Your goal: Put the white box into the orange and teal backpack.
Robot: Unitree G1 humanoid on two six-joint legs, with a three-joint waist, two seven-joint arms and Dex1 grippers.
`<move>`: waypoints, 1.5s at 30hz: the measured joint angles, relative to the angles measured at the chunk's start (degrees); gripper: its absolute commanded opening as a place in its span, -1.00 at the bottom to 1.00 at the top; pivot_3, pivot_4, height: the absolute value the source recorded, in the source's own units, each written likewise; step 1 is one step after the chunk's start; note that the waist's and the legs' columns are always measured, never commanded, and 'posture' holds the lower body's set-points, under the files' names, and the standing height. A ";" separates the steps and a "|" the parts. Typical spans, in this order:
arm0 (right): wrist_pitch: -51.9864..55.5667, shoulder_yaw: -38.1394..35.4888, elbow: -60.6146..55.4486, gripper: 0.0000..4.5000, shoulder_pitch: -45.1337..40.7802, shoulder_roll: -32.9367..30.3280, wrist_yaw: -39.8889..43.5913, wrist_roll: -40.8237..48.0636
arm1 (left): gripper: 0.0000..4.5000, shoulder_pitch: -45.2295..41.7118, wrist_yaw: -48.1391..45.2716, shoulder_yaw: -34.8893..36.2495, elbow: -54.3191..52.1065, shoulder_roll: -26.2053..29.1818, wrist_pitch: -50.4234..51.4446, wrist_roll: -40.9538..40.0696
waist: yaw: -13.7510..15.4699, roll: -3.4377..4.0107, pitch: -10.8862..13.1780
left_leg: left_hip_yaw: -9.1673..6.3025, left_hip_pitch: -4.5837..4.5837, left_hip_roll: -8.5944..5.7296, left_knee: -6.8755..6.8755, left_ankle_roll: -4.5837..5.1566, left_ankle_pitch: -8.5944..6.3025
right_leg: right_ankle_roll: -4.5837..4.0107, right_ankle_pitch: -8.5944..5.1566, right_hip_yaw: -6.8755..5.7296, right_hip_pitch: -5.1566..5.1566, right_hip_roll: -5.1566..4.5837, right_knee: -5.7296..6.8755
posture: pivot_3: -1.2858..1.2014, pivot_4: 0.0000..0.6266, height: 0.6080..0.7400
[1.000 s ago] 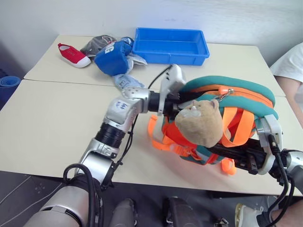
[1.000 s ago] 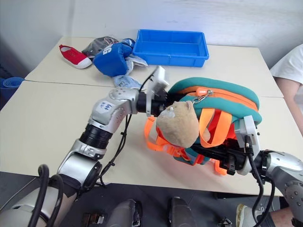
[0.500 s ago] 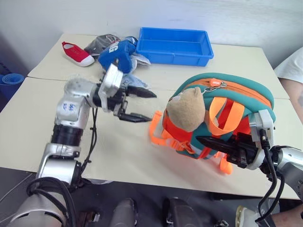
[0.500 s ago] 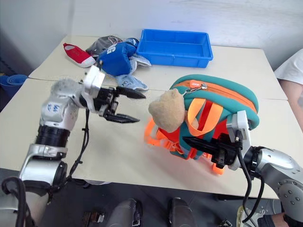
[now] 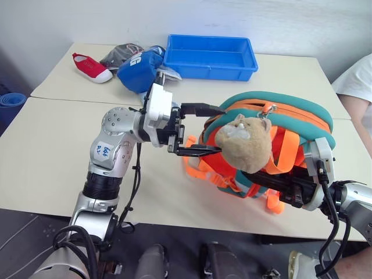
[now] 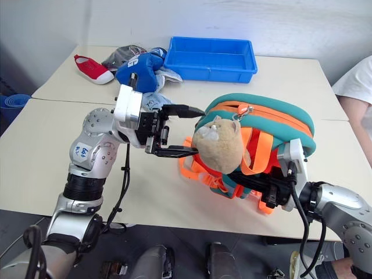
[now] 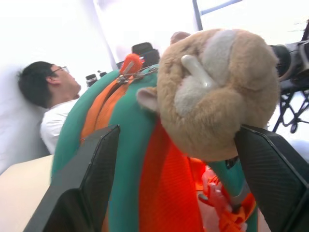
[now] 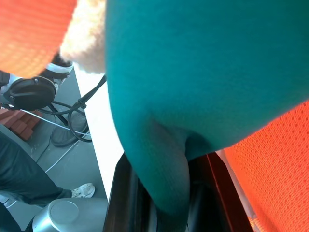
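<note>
The orange and teal backpack (image 5: 279, 113) stands tilted on the table, with a tan plush animal (image 5: 244, 142) hanging on its front. My left gripper (image 5: 202, 129) is open and points at the plush, one finger on either side of it. In the left wrist view the fingers (image 7: 87, 183) frame the backpack and the plush. My right gripper (image 5: 274, 183) is low on the backpack's near right side. In the right wrist view it (image 8: 169, 193) is shut on a fold of the teal fabric (image 8: 193, 72). The white box is out of view.
At the back of the table lie a blue plastic tray (image 5: 209, 58), a blue fabric bag (image 5: 136, 70), a grey cap (image 5: 119, 53) and a red shoe (image 5: 90, 67). A person in a white shirt (image 5: 357, 81) sits at the right edge.
My left gripper drew back from the backpack to the left, stood open, and has now swung back to its left side. The backpack rocked. My right gripper kept its hold.
</note>
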 measured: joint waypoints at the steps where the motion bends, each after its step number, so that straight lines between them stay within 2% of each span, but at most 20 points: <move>1: -0.03 0.00 0.00 -1.00 0.00 0.04 -0.11 -0.02 | 0.20 0.00 -0.66 -0.65 -0.07 -0.11 0.28 -0.15 | 0.00 0.00 0.00 | 0.00 0.00 0.00 0.00 0.00 0.00 | 0.00 0.00 0.00 0.00 0.00 -0.01 | 0.03 -0.52 1.00; 8: -1.05 0.01 -0.07 -1.00 0.73 0.96 -0.67 -0.35 | -0.69 -0.01 -2.37 -3.54 -0.11 -2.80 0.20 -0.54 | 0.03 0.00 0.00 | 0.00 -0.01 0.00 -0.01 0.00 0.00 | 0.00 0.00 0.00 0.00 0.01 -0.01 | 0.03 -0.52 1.00; 11: -1.73 0.01 -0.13 -1.00 1.87 1.06 -0.56 -1.11 | -1.00 -0.33 -2.42 -3.81 0.42 -3.01 0.60 -0.89 | -0.03 0.00 0.00 | -0.01 0.00 0.00 -0.01 0.00 0.00 | 0.00 0.00 0.00 0.00 0.03 -0.01 | 0.03 -0.52 1.00; 16: -3.48 -1.68 -1.39 -1.00 5.27 1.66 -0.62 -1.48 | -1.00 -3.98 -2.18 -0.55 6.74 1.71 1.16 -0.75 | -0.01 0.00 0.00 | -0.01 0.01 0.00 -0.01 0.00 0.00 | 0.00 0.00 0.00 -0.01 0.04 0.01 | 0.03 -0.52 1.00; 22: -4.67 -7.65 -3.96 -1.00 11.44 3.52 -1.75 0.76 | -1.00 -9.15 -0.36 5.09 22.58 9.72 -2.32 2.82 | 0.10 0.00 0.00 | -0.02 -0.03 -0.01 -0.03 0.04 -0.02 | 0.00 0.00 -0.04 -0.01 0.00 -0.05 | 0.03 -0.52 1.00; 27: -6.28 -14.45 -5.35 -1.00 15.32 7.58 -5.15 8.61 | -1.00 -11.54 -0.83 4.55 33.94 13.13 -5.65 7.50 | 0.14 -0.01 0.00 | -0.01 -0.05 -0.02 -0.02 0.06 -0.03 | 0.00 0.00 -0.06 -0.01 -0.02 -0.05 | 0.03 -0.52 1.00; 30: -6.46 -16.70 -5.35 -1.00 16.73 8.13 -6.70 12.01 | -1.00 -11.93 -0.33 2.95 38.38 13.19 -7.55 11.10 | 0.01 0.00 0.00 | 0.01 -0.02 -0.03 -0.02 0.22 -0.12 | 0.00 0.00 -0.04 -0.02 -0.03 -0.02 | 0.03 -0.52 1.00; 34: -6.49 -17.76 -4.55 -1.00 17.23 8.15 -7.68 13.67 | -1.00 -8.63 -0.62 0.25 38.94 12.57 -8.66 13.92 | -0.14 0.00 0.00 | 0.02 -0.01 -0.01 -0.07 0.26 -0.15 | 0.00 0.00 -0.01 -0.04 -0.02 -0.01 | 0.03 -0.52 1.00; 41: -7.22 -15.62 -3.96 -1.00 17.91 10.71 -8.94 13.37 | -1.00 -2.12 2.86 -2.84 36.74 6.84 -8.46 17.24 | 0.18 0.00 -0.01 | 0.01 -0.02 -0.05 -0.04 0.32 -0.18 | 0.00 0.00 -0.01 -0.01 -0.11 -0.03 | 0.03 -0.52 1.00; 43: -7.69 -12.86 -3.98 -1.00 17.74 11.68 -8.82 10.75 | -1.00 1.46 4.01 -4.25 34.80 5.63 -8.35 18.32 | 0.08 0.00 -0.01 | 0.01 -0.03 -0.05 -0.04 0.31 -0.17 | 0.00 0.00 -0.01 -0.04 -0.11 -0.02 | 0.03 -0.52 1.00; 45: -10.15 -9.14 -3.97 -1.00 16.61 11.94 -8.09 3.93 | -1.00 5.52 3.78 -4.30 28.37 6.80 -6.35 18.01 | -0.35 0.00 -0.01 | 0.03 -0.02 -0.02 -0.06 0.29 -0.17 | 0.00 0.00 0.04 -0.07 -0.09 0.03 | 0.03 -0.52 1.00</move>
